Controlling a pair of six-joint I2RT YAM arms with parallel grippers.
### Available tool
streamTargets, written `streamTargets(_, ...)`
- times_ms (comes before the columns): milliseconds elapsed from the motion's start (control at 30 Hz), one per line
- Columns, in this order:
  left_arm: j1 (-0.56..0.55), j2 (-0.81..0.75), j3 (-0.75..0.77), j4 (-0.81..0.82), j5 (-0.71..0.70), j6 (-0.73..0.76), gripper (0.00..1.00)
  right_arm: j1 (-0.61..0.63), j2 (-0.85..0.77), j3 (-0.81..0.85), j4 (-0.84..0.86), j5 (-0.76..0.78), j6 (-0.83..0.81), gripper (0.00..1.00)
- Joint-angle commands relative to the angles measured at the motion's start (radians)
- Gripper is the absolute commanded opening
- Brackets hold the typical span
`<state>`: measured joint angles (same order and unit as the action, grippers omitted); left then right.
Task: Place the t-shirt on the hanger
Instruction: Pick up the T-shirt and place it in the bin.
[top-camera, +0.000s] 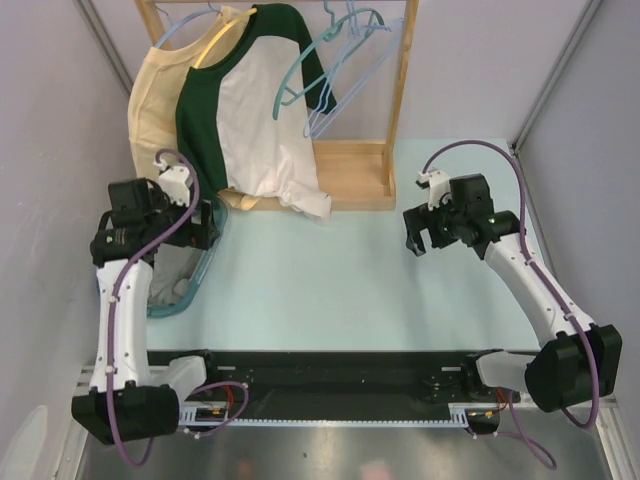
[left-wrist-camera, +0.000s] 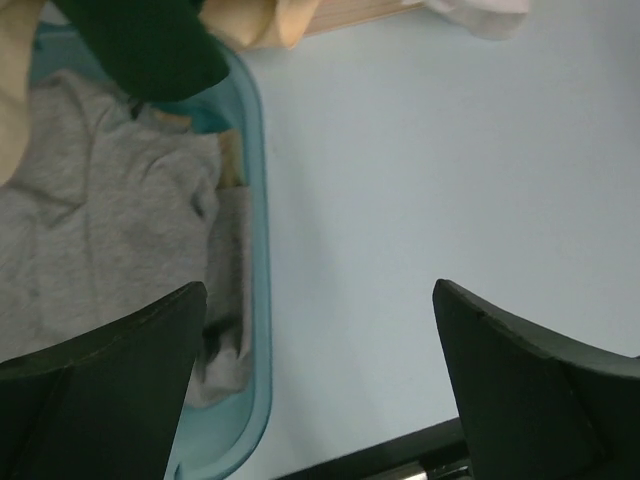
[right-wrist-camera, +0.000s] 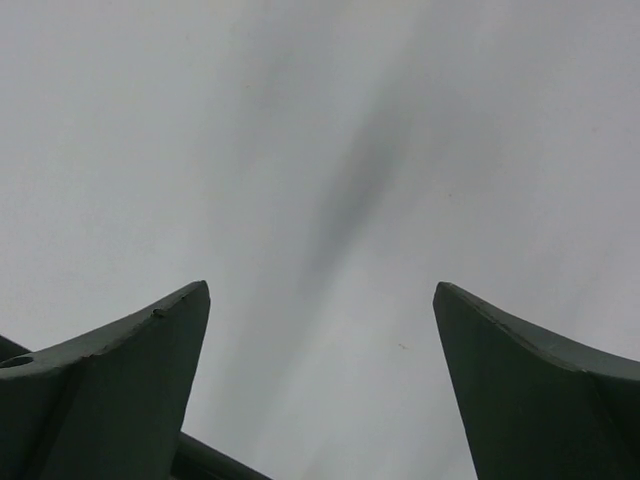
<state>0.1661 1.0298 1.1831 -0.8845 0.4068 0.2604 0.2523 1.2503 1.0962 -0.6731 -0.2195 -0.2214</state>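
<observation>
While the left gripper (top-camera: 205, 236) hovered at the basket (top-camera: 196, 288) on the bench's (top-camera: 330, 290) left side, the top view showed the grey t-shirt (top-camera: 172, 270) crumpled inside and the teal hanger (top-camera: 296, 68) up on the wooden rack (top-camera: 402, 100) (among pale blue ones). From the left wrist, that gripper stood spread and empty. From the right wrist, the right gripper (right-wrist-camera: 320, 380) was likewise released, holding nothing.

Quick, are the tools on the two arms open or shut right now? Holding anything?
Left tool: open, holding nothing, next to the grey t-shirt lying in the teal basket.
Right tool: open, holding nothing.
</observation>
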Motion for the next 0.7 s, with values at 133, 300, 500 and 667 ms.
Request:
streamTargets(133, 0.128, 0.160, 0.176, -0.106, -0.278, -0.007, 1.00, -0.022, -0.044, 0.048, -0.037, -0.104, 0.024, 1.00)
streamTargets(300, 0.200, 0.233, 0.161, -0.143, -0.292, 0.039, 1.00, -0.082, -0.074, 0.001, 0.010, -0.138, 0.060, 0.99)
streamTargets(500, 0.208, 0.269, 0.050, -0.056, -0.344, 0.095, 1.00, -0.085, -0.034, 0.042, -0.049, -0.256, 0.001, 1.00)
streamTargets(667, 0.211, 0.366, -0.006, 0.018, -0.387, 0.131, 1.00, -0.085, -0.005, 0.068, -0.072, -0.282, -0.007, 1.00)
